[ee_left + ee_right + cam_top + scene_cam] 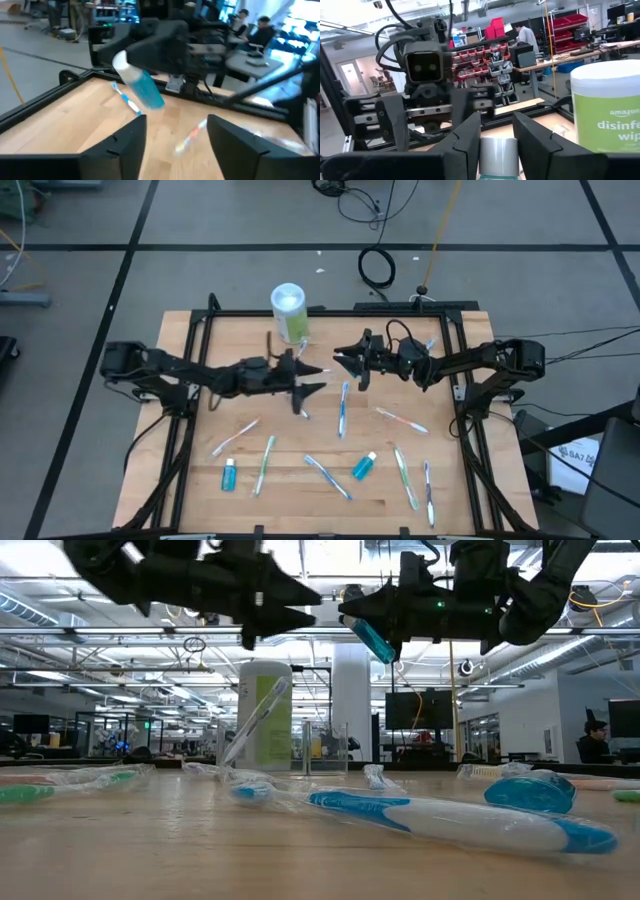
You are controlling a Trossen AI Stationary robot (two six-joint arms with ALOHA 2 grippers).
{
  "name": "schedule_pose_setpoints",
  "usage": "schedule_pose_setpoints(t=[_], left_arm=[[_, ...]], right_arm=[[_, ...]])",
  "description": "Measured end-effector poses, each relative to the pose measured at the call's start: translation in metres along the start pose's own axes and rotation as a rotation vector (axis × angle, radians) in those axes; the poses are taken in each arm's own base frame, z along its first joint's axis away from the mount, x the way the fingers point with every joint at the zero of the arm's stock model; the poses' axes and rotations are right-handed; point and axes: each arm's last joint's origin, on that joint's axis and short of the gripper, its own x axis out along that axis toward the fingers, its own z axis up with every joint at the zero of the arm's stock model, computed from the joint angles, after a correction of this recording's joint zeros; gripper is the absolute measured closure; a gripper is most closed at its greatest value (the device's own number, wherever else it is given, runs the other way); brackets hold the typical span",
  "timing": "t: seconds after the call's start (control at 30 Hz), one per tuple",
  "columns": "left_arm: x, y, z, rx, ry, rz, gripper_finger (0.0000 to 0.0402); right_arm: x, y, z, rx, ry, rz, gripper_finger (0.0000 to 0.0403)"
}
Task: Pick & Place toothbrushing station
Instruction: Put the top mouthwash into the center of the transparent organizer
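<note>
Teal tube (pixel 376 639) hangs cap-up in my right claw (pixel 345 361), above the bench (pixel 300 495); my left claw (pixel 312 380) gapes wide, facing it.

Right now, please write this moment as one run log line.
left gripper: open, empty | right gripper: shut on small teal white-capped tube, above wooden table

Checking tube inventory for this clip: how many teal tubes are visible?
3: one tube lies near the table's front left, a second front centre, and a third is gripped by the right claw above the table.
</note>
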Motion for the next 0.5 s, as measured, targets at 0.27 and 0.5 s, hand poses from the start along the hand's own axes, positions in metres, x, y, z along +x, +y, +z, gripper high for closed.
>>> schedule_pose_setpoints(t=[0.27,0.5], left_arm=[[0.044,0.006,-0.004,-0.078,0.054,0.061,0.0142],[0.063,0.01,-0.005,-0.075,0.056,0.073,0.0156]], right_arm=[[0.0,0.0,0.0,-0.003,-0.005,0.001,0.0308],[0.0,0.001,0.001,-0.001,-0.009,0.004,0.0308]])
